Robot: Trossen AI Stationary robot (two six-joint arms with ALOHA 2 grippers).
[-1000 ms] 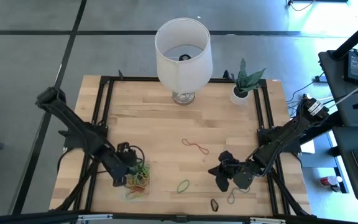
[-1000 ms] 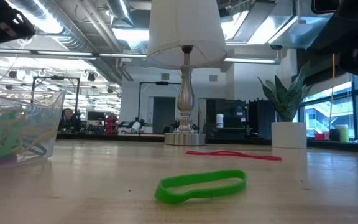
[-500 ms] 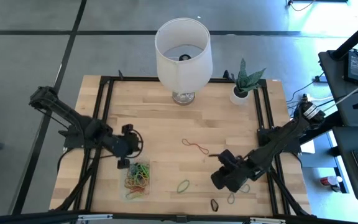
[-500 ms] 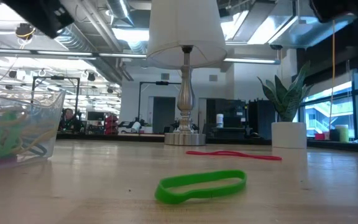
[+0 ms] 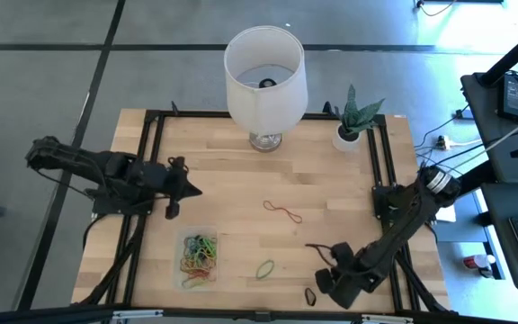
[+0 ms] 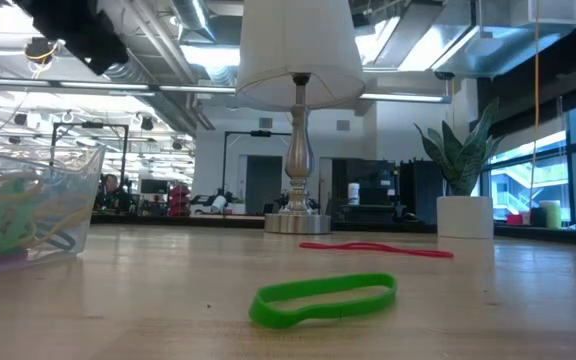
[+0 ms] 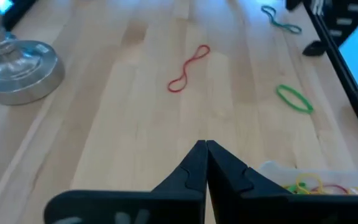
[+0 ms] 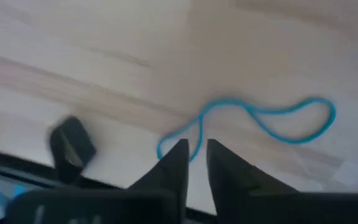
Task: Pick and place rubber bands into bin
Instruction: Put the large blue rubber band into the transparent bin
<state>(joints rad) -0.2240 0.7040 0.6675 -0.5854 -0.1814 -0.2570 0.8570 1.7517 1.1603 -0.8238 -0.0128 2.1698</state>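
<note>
Under right wrist point(image 8: 192, 149): blue band point(image 8: 253, 124)

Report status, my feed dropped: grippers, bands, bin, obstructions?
Left gripper shut, empty, beside bin. Right gripper nearly shut, over teal band at table's front edge. Red, green, black bands loose. Nothing in the way.

Clear bin point(image 5: 197, 260) — tangled bands inside; red band point(image 5: 282, 212), green band point(image 5: 265, 268) loose mid-table.
</note>
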